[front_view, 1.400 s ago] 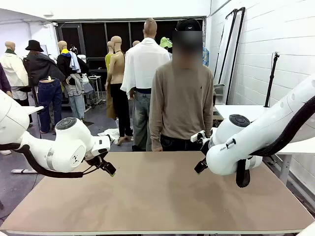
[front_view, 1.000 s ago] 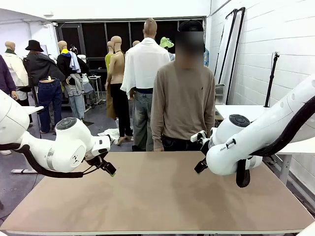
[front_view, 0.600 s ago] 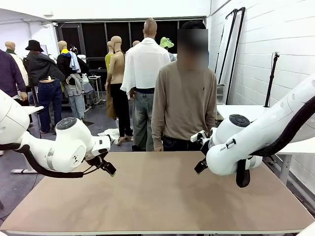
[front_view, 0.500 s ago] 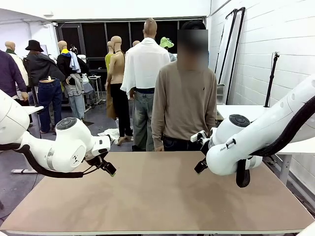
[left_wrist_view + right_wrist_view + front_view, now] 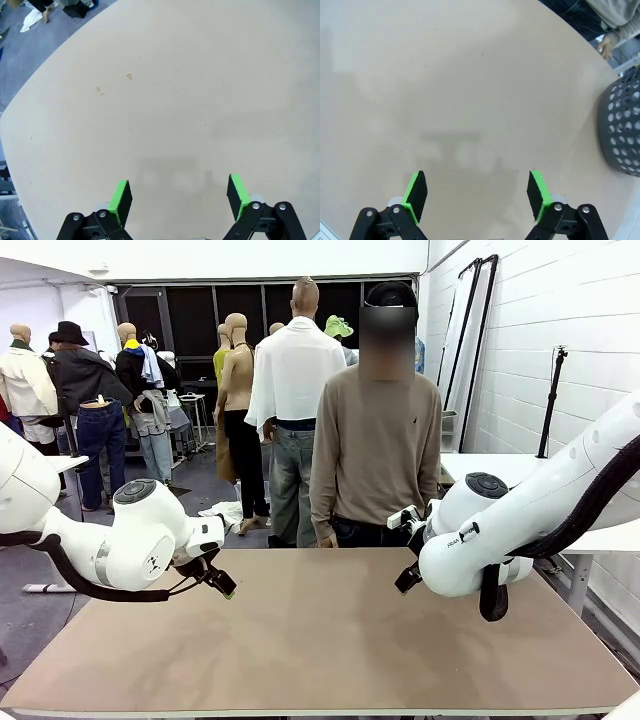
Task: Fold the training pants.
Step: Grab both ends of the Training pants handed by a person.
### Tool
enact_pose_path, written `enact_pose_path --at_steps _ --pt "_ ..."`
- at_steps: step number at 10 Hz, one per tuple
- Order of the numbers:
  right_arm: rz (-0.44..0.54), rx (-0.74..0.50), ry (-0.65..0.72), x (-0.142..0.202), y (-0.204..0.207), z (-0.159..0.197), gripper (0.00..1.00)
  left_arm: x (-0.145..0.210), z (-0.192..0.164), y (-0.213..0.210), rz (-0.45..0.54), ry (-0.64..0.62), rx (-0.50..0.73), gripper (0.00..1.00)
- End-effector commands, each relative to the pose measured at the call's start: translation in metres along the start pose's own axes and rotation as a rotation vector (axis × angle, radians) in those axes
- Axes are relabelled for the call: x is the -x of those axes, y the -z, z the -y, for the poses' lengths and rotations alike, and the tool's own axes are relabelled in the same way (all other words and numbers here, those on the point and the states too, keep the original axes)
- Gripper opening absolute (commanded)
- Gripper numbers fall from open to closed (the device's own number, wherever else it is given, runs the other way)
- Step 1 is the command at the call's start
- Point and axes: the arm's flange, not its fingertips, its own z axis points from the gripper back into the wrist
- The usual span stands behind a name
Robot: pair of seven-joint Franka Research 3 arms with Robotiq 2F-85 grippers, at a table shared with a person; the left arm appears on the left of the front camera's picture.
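The training pants are out of view. My left gripper hangs over the table's left side, and in the left wrist view its green-padded jaws stand wide apart above bare tabletop with nothing between them. My right gripper hovers over the table's right side; its own camera shows the gripper open and holding nothing. A person in a tan sweater stands at the far edge, arms down.
The brown table spreads between both arms. A dark perforated basket sits on the table near its edge in the right wrist view, near the person's hand. Another white table stands at the back right.
Both arms and grippers have stayed still. The person at the far edge has shifted slightly, and a passer-by at the far left has gone from view.
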Motion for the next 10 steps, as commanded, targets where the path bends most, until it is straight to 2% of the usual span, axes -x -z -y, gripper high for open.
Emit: enact_pose_path --at_steps 1,3,7,10 --pt "0.0 0.0 0.0 0.0 0.0 0.0 1.0 0.0 0.0 0.0 0.0 0.0 0.0 1.0" --pt "-0.001 -0.05 0.004 -0.008 -0.017 0.008 1.0 -0.013 -0.001 -0.022 -0.027 0.027 -0.023 1.0" --pt "-0.018 -0.12 -0.029 -0.033 -0.073 0.024 1.0 -0.045 -0.007 -0.08 -0.117 0.059 0.014 1.0" --pt "-0.007 -0.13 -0.1 -0.054 -0.125 0.034 1.0 -0.064 -0.017 -0.129 -0.101 0.05 0.067 1.0"
